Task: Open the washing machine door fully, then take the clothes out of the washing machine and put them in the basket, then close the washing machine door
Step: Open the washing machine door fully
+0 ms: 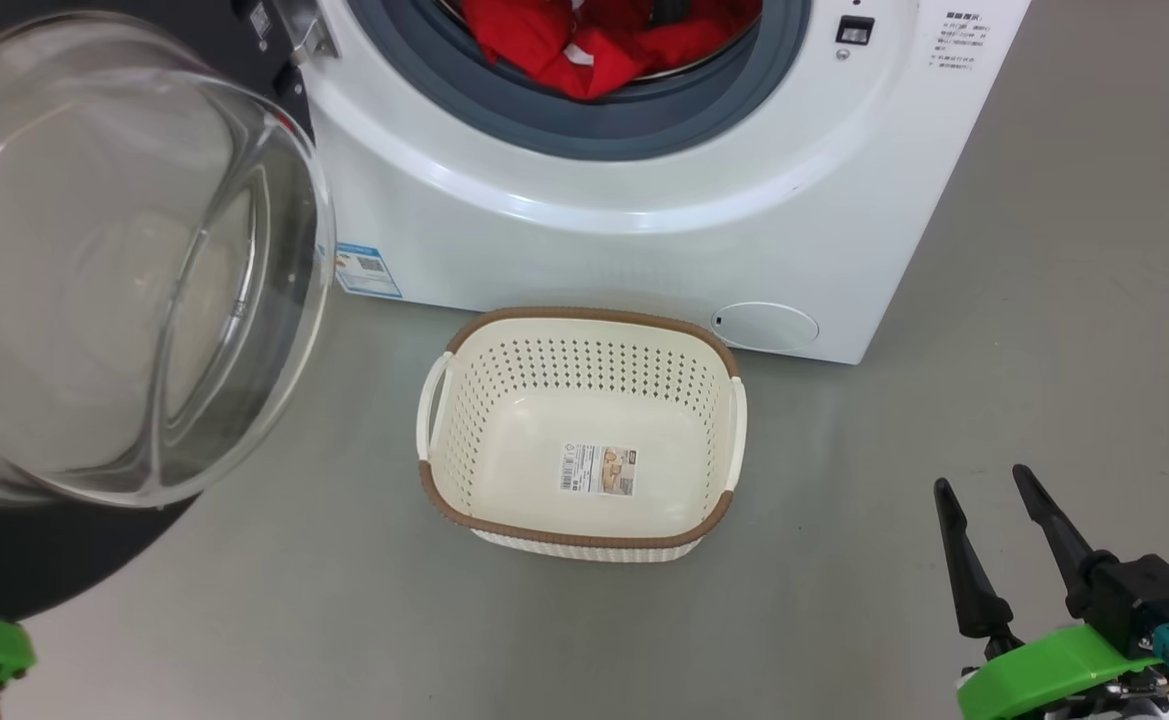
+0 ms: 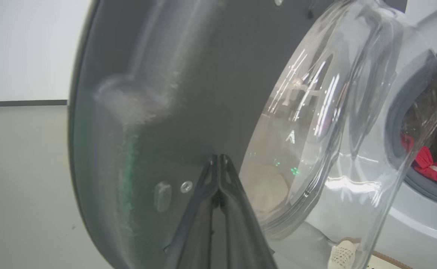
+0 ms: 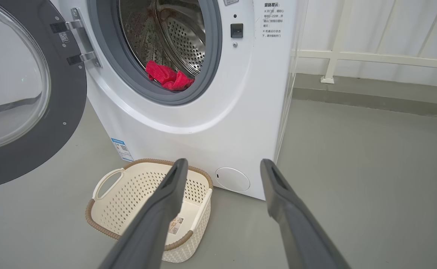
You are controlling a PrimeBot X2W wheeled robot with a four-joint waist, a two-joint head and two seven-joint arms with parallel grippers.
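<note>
The washing machine (image 1: pixel 644 230) stands ahead with its door (image 1: pixel 124 260) swung out to the left, glass bulge facing me. Red clothes (image 1: pixel 604 40) lie at the drum's mouth, over the grey seal. The basket (image 1: pixel 584 315) sits on the floor in front, its base bare but for a paper label. My left gripper (image 2: pixel 218 158) is shut, its tips against the door's black inner rim (image 2: pixel 147 93). My right gripper (image 1: pixel 984 485) hangs open low at the right, holding nothing; in the right wrist view it (image 3: pixel 224 164) points past the basket (image 3: pixel 128 198) toward the machine (image 3: pixel 203 123) and clothes (image 3: pixel 169 76).
Grey floor (image 1: pixel 1044 300) spreads to the right of the machine. A white railing (image 3: pixel 353 56) runs along the wall behind it. A round cover (image 1: pixel 764 325) sits low on the machine's front. The door's black rim (image 1: pixel 44 560) hangs over the floor at the lower left.
</note>
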